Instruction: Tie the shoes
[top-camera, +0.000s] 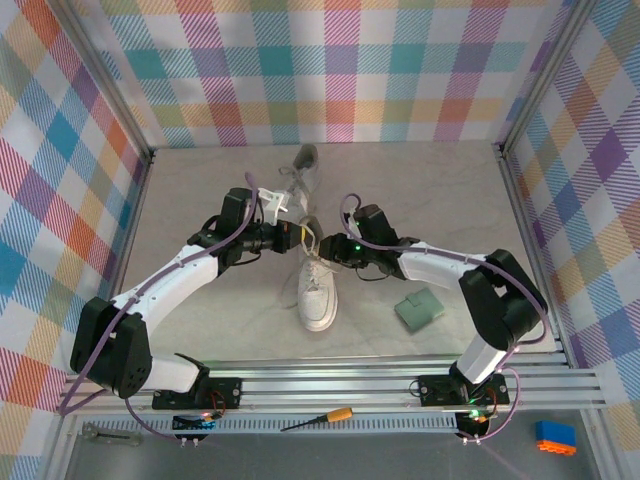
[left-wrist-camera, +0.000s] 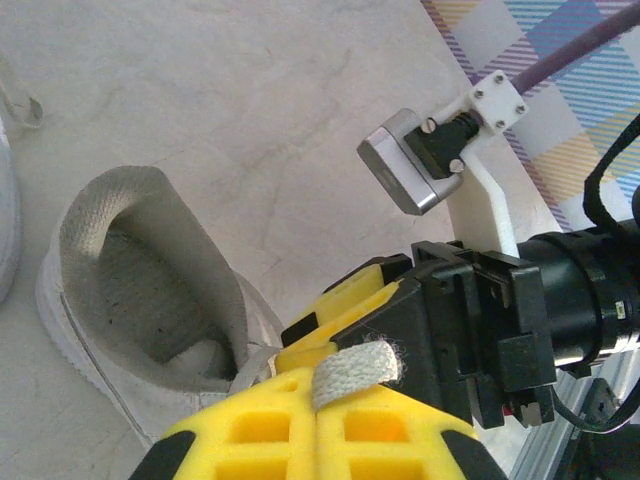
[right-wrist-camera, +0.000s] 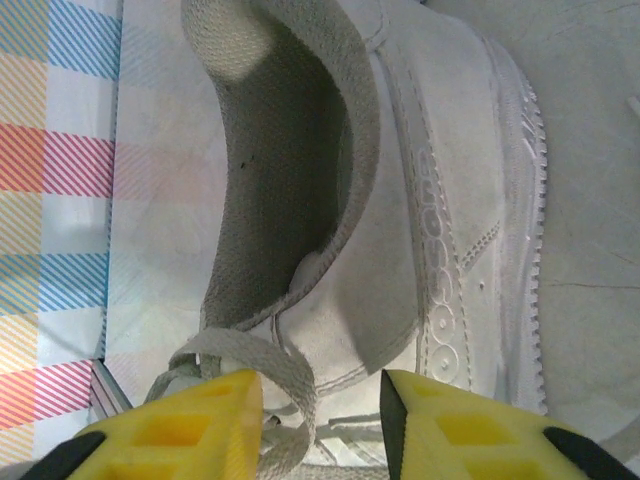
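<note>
Two white shoes lie on the table. The near shoe (top-camera: 318, 292) points its toe at me and the far shoe (top-camera: 302, 172) sits behind it. Both grippers meet over the near shoe's opening (left-wrist-camera: 150, 290). My left gripper (top-camera: 302, 238) (left-wrist-camera: 318, 390) is shut on a white lace end (left-wrist-camera: 357, 370), which sticks out between its yellow fingers. My right gripper (top-camera: 326, 246) (right-wrist-camera: 320, 425) stands open just above the tongue. A lace loop (right-wrist-camera: 275, 365) lies in the gap against its left finger (right-wrist-camera: 190, 425), and the right finger (right-wrist-camera: 460, 425) is off the lace. The shoe's side (right-wrist-camera: 440, 220) runs along the right.
A small green pad (top-camera: 418, 310) lies on the table to the right of the near shoe. An orange-handled screwdriver (top-camera: 322, 417) rests on the front rail and a blue-and-orange block (top-camera: 555, 438) sits at the lower right. Plaid walls (top-camera: 60, 150) close in three sides.
</note>
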